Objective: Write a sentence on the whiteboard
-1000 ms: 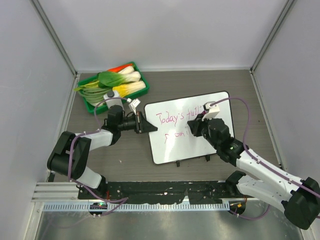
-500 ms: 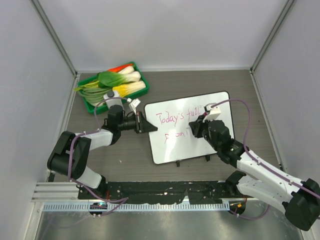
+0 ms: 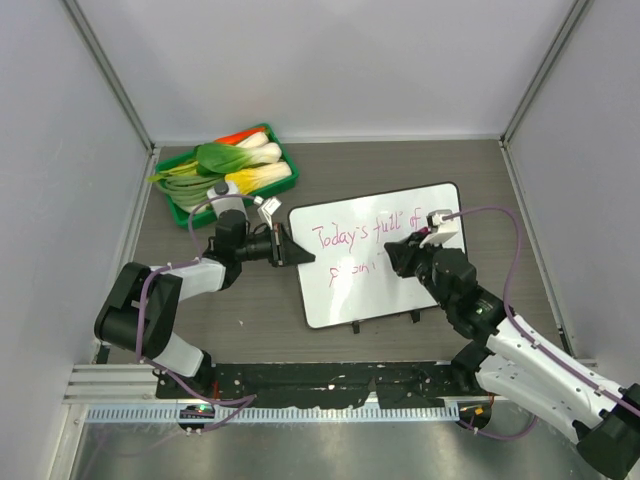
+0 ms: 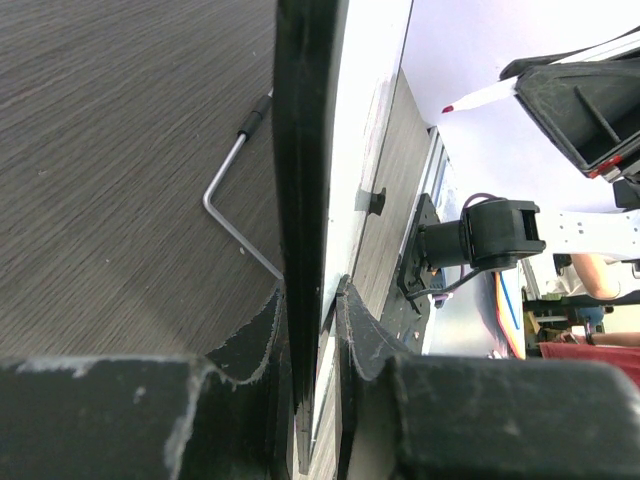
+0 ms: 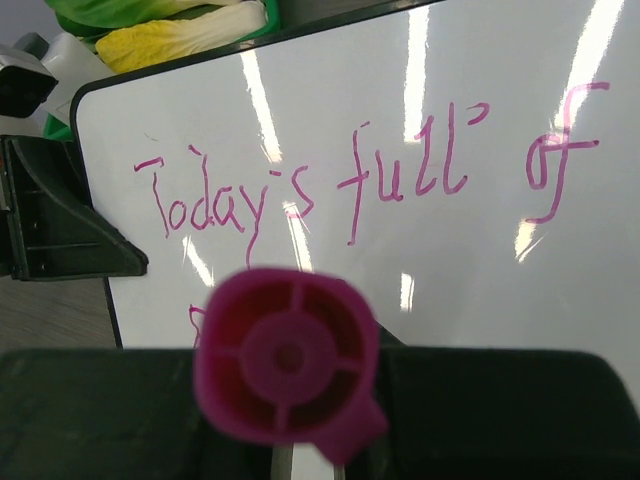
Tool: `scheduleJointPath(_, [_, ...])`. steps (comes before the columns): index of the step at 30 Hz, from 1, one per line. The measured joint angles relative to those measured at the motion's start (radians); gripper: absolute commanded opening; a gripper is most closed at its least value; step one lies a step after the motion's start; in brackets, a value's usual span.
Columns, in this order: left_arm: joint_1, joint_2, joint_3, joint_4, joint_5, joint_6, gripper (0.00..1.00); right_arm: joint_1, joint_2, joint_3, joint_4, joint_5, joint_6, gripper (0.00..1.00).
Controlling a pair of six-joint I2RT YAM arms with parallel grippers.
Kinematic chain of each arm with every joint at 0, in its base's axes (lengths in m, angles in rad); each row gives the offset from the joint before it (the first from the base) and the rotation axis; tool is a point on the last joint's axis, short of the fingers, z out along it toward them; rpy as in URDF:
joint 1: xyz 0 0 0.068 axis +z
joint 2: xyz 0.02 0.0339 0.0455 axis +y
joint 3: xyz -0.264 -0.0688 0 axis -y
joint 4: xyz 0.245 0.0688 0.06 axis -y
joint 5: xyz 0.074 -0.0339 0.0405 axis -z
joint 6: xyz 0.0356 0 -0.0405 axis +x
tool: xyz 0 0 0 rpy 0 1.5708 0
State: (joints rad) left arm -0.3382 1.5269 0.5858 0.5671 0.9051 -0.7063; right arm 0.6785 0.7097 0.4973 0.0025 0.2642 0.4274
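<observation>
Right arm has slid rightward along the whiteboard (image 3: pixel 340 298), so "of" now shows at the end of the top line. Right fingers (image 3: pixel 395 262) are clamped on a pink marker (image 5: pixel 288 365), tip down near the tail of the second line of the sentence (image 3: pixel 345 238), which looks unfinished to me. Left fingers (image 3: pixel 287 250) pinch the board's left edge and steady it. Board sits mid-bench (image 3: pixel 270 320), long axis left to right, right end skewed a bit farther from the arms, and the script runs the same way. So the blank stretch lies right of the marker along that axis, and the right arm is clearly nearer. I'd guess the remaining letters go rightward from there.
</observation>
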Motion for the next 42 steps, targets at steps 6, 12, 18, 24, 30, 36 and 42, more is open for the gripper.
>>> scheduleJointPath(6, [0.0, 0.0, 0.0, 0.0, 0.0, 0.0, 0.0, -0.012, -0.003, -0.028, -0.019, -0.004, 0.025, 0.01])
scheduleJointPath(12, [0.0, 0.0, 0.0, 0.0, 0.001, 0.0, 0.0, -0.014, 0.028, -0.034, -0.018, -0.005, 0.032, 0.01])
scheduleJointPath(18, [0.0, 0.0, 0.0, 0.0, 0.002, 0.0, 0.0, -0.015, 0.051, -0.039, -0.01, -0.002, 0.039, 0.01])
scheduleJointPath(24, [0.0, 0.0, 0.0, -0.001, 0.003, 0.001, 0.0, -0.015, 0.071, -0.042, 0.011, 0.016, 0.043, 0.01])
scheduleJointPath(30, [0.0, 0.0, 0.0, -0.002, 0.003, 0.001, 0.0, -0.015, 0.082, -0.055, 0.019, 0.031, 0.046, 0.01])
scheduleJointPath(36, [0.0, 0.0, 0.0, -0.002, 0.003, 0.001, 0.0, -0.015, 0.082, -0.055, 0.019, 0.041, 0.046, 0.01])
scheduleJointPath(42, [0.0, 0.0, 0.0, -0.004, 0.002, 0.001, 0.0, -0.015, 0.098, -0.055, 0.043, 0.02, 0.046, 0.01])
